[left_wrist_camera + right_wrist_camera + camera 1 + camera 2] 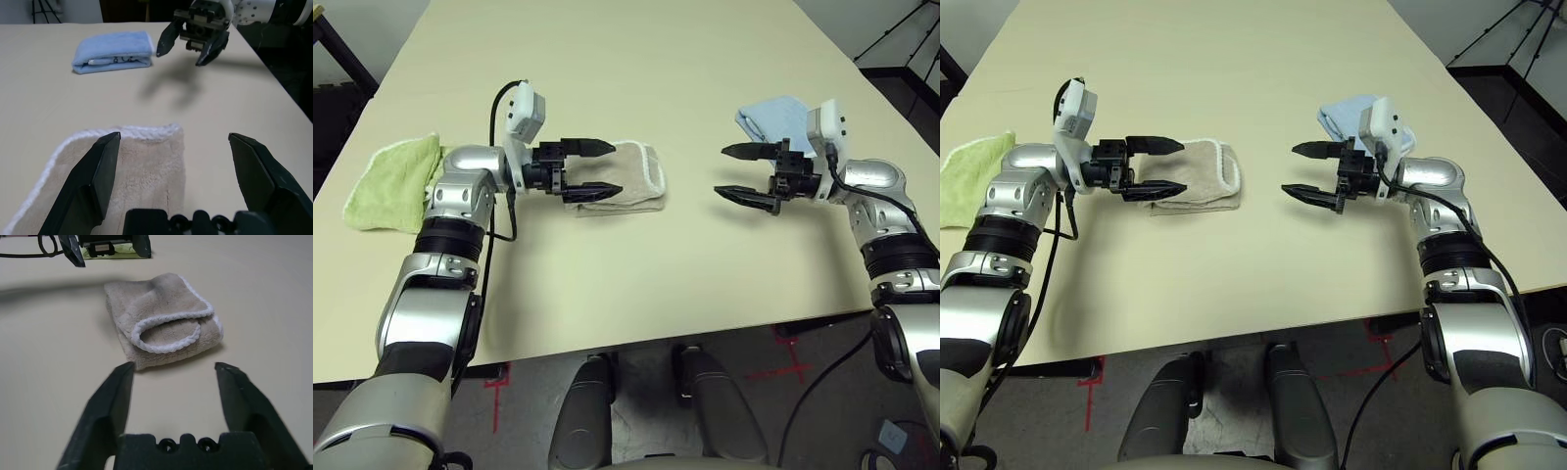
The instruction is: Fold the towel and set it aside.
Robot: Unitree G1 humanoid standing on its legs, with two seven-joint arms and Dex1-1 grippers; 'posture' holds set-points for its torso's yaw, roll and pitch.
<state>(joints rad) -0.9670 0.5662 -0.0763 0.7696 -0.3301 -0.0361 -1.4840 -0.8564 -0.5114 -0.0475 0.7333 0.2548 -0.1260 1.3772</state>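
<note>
Beige terry towel with white stitched edging (625,177) lies folded, unheld. My left gripper (590,167) wide over its edge; right gripper (745,173) parted, empty, clear for set-aside.

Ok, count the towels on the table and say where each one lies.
3. The beige towel lies folded near the middle, by the left hand. The lime-green towel lies at the table's left edge. The light blue towel lies folded behind the right hand.

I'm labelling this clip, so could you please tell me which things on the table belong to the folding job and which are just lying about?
Job:
- beige towel, folded
- left tool, open
- right tool, open

Lying about:
- green towel
- blue towel
</note>
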